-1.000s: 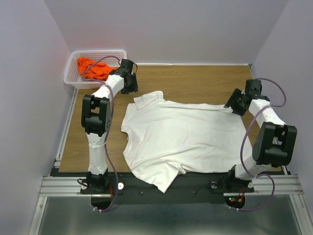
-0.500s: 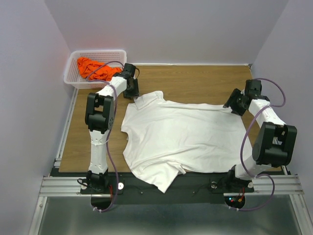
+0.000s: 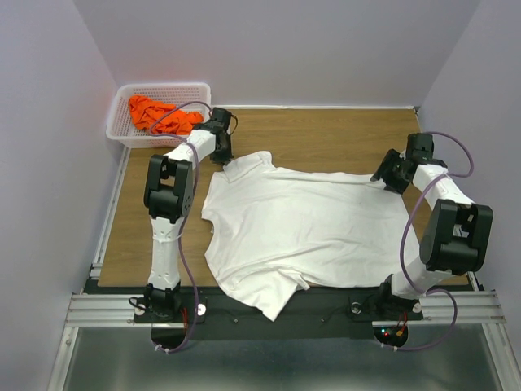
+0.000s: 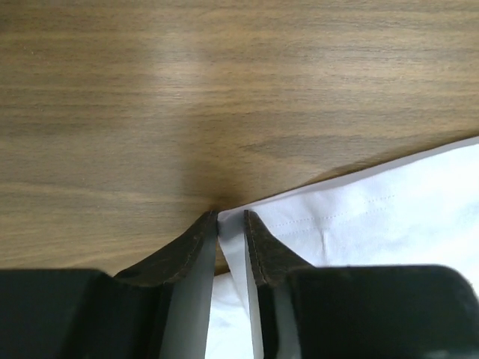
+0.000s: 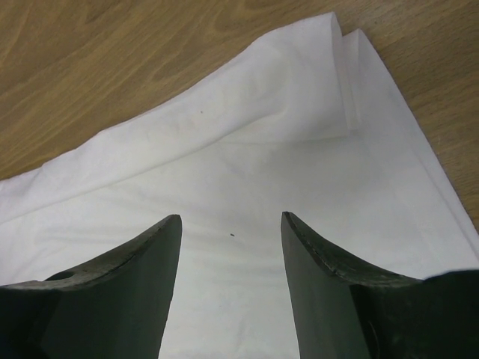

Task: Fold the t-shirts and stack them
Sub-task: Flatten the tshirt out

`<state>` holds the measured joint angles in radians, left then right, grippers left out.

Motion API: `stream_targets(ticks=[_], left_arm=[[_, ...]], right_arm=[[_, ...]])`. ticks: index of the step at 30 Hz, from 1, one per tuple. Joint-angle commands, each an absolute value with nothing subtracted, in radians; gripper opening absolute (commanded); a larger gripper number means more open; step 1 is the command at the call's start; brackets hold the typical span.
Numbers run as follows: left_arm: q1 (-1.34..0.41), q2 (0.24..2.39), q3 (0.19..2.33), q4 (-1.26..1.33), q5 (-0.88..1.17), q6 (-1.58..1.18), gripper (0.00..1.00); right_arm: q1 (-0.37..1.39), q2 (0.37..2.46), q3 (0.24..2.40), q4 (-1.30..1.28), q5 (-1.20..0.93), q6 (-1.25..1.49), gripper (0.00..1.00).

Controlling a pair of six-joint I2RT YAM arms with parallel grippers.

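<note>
The white t-shirt (image 3: 309,228) lies spread flat across the wooden table, its far left sleeve pointing at the basket. My left gripper (image 3: 221,156) sits at that sleeve's corner. In the left wrist view the left gripper (image 4: 231,215) has its jaws drawn close, with the edge of the white t-shirt (image 4: 374,202) pinched between them. My right gripper (image 3: 383,176) hovers at the shirt's far right corner. In the right wrist view the right gripper (image 5: 230,217) stands open above the white t-shirt (image 5: 262,149), gripping nothing. The orange t-shirt (image 3: 155,114) lies crumpled in the basket.
A white mesh basket (image 3: 120,130) stands in the far left corner, close behind the left arm. Grey walls close in on both sides and the back. The shirt's near hem hangs over the table's front edge (image 3: 326,293) by the arm bases.
My left gripper has come down onto the sleeve corner, and its jaws have closed in on the cloth. The right arm has stayed where it was.
</note>
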<state>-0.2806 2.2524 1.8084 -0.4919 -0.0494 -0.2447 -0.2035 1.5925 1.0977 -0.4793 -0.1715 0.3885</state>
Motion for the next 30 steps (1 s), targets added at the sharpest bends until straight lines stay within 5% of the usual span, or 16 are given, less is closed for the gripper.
stream_targets(ticks=[1, 6, 30], left_arm=[[-0.296, 2.263, 1.789, -0.511, -0.089, -0.224, 0.19], [-0.296, 2.226, 1.831, -0.511, -0.120, -0.204, 0.00], [-0.298, 2.094, 2.088, -0.469, -0.129, -0.167, 0.00]], right_arm=[[-0.209, 1.588, 1.101, -0.451, -0.123, 0.385, 0.62], [-0.209, 1.617, 1.123, -0.453, -0.005, 0.437, 0.61], [-0.210, 1.841, 1.329, -0.362, 0.212, 0.419, 0.57]])
